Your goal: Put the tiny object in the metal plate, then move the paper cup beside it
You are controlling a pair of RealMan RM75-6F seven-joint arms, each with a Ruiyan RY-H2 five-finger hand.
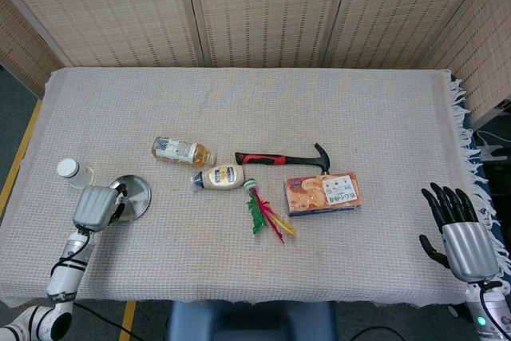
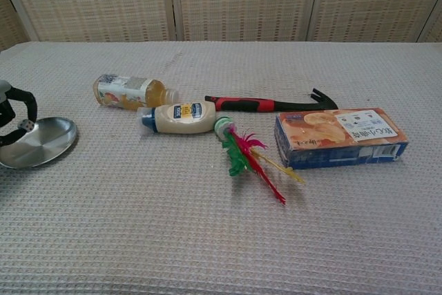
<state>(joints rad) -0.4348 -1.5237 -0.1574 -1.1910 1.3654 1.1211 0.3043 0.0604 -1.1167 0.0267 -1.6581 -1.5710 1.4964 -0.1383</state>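
The metal plate (image 1: 137, 196) (image 2: 41, 144) lies at the left of the table. My left hand (image 1: 96, 207) (image 2: 10, 111) hovers over the plate's left rim, and its dark fingertips pinch a tiny white cube-like object (image 2: 26, 125) just above the dish. Just left of the plate and a little further back is the white paper cup (image 1: 72, 171); the chest view does not show it. By the table's near right corner, my right hand (image 1: 461, 235) holds nothing and its fingers are spread.
A drink bottle (image 1: 182, 150), a mayonnaise bottle (image 1: 218, 176), a red-handled hammer (image 1: 283, 157), a feathered shuttlecock toy (image 1: 266, 215) and a snack box (image 1: 322, 193) lie mid-table. Woven screens stand behind the table.
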